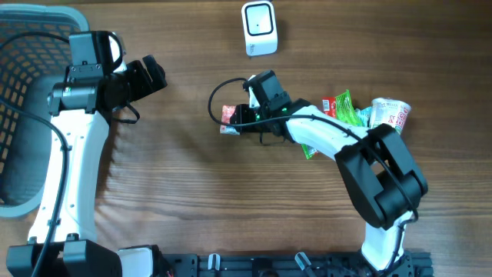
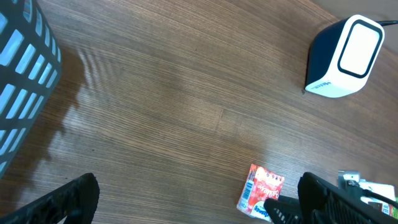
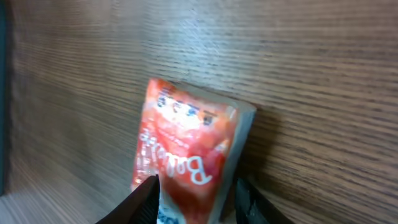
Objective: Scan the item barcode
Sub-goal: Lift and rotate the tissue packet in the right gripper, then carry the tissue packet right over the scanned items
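Observation:
A small red snack packet (image 1: 228, 117) with a barcode on one edge lies mid-table, seen also in the left wrist view (image 2: 260, 186). My right gripper (image 1: 240, 119) is down on it. In the right wrist view the packet (image 3: 186, 155) sits bowed between the two fingertips (image 3: 144, 202), which press its sides, so my right gripper (image 3: 196, 205) is shut on it. The white and dark scanner (image 1: 259, 28) stands at the far edge, apart from the packet (image 2: 345, 56). My left gripper (image 1: 157, 75) hangs open to the left, holding nothing (image 2: 199, 208).
A dark mesh basket (image 1: 23, 46) fills the far left corner (image 2: 25, 74). Right of the right arm lie other items: a green packet (image 1: 347, 108), a small red one and a white cup (image 1: 390, 114). A black cable loops beside the red packet.

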Robot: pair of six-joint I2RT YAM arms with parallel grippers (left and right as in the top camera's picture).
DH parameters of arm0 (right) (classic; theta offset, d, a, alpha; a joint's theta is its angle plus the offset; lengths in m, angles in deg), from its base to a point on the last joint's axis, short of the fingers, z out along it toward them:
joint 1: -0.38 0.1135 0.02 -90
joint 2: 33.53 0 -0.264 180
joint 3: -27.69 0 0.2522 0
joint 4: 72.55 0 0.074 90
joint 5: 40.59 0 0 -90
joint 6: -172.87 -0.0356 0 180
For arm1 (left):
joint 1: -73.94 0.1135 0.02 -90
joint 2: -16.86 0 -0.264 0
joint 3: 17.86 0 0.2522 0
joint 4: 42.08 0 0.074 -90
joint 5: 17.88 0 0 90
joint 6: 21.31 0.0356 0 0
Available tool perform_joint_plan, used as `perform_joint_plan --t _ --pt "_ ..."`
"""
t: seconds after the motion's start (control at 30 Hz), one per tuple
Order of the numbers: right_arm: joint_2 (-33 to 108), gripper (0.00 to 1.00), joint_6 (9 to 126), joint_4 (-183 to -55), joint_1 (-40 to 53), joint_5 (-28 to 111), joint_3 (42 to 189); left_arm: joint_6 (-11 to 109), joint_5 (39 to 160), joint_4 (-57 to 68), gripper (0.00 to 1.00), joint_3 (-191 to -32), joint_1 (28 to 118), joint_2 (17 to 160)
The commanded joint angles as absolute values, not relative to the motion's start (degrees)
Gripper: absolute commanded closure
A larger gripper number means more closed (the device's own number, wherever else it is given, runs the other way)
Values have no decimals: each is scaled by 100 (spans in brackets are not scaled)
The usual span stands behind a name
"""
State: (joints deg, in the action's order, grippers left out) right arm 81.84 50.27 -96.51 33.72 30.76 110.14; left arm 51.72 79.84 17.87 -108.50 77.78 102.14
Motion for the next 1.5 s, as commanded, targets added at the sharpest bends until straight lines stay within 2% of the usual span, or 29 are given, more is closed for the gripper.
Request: perform_joint_plan --t 0.0,0.07,0.4,0.43,0.5,0.53,0.57,0.6,0.63,0.67,0.73,0.9,1.1,1.33,1.47 --pt "8335 66 4929 -9636 3414 2966 10994 5242 7971 1772 0 -10883 7820 10172" --pt "8335 73 4929 -9629 3414 2973 10994 5242 7971 1774 0 -10883 7820 10172" --pt "8344 73 4988 -9621 3464 3430 10843 5242 7971 1774 0 -10883 7820 10172" --pt "8361 77 4986 -9612 3471 3439 10843 5242 7971 1774 0 -10883 7820 10172" --pt "8370 94 4988 -9603 3484 3436 10843 5242 7971 1774 0 -10883 7820 10172" --pt "8370 96 4988 -9603 3493 3436 10843 5242 7971 1774 0 -10883 7820 10172" --pt "8370 96 4986 -9605 3493 3432 10843 5242 7971 1774 0 -10883 7820 10172" --pt "8370 88 4984 -9618 3493 3408 10843 5242 7971 1774 0 -10883 7820 10172" --pt "8370 74 4962 -9618 3493 3388 10843 5242 7971 1772 0 -10883 7820 10172" --pt "8370 75 4964 -9629 3493 3377 10843 5242 7971 1774 0 -10883 7820 10172" --pt "8366 96 4968 -9642 3475 3174 10850 5242 7971 1774 0 -10883 7820 10172" --pt "8086 96 5152 -9627 3138 2031 10852 5242 7971 1774 0 -10883 7820 10172" --pt "7570 96 6162 -10047 2432 -369 10850 5242 7971 1774 0 -10883 7820 10172" --pt "7334 96 7453 -11395 1696 -2577 10850 5242 7971 1772 0 -10883 7820 10172" --pt "6971 96 8844 -12705 1226 -3038 10850 5242 7971 1774 0 -10883 7820 10172"
